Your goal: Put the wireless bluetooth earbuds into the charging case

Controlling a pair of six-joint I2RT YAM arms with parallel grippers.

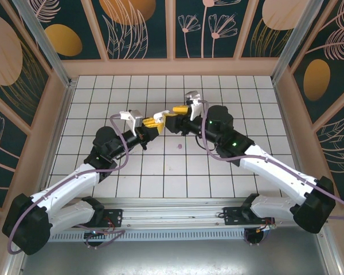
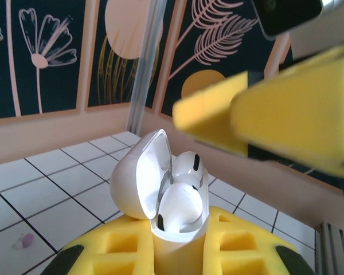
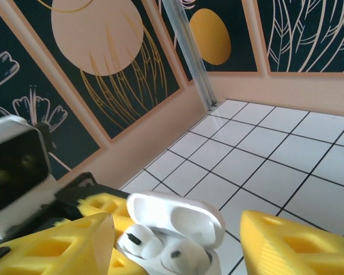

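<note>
The wireless bluetooth earbuds were together in the charging case. In the left wrist view, a tiny lilac speck (image 2: 22, 242) lay far left on the tiled tabletop (image 2: 40, 195), well apart from both arms. Two white earbuds (image 2: 180, 205) sat side by side in the sockets of the white charging case (image 2: 132, 183), whose lid stood open and tilted back. The left pincer (image 2: 178, 249) was closed on the lower body of the case, a yellow finger on each side, and held it upright above the tiles. To the right, the right pincer (image 3: 175, 246) gaped wide with nothing in its grip. The case and its earbuds sat just below its spread fingers (image 3: 298, 246). Whether either finger touched the case could not be told.
</note>
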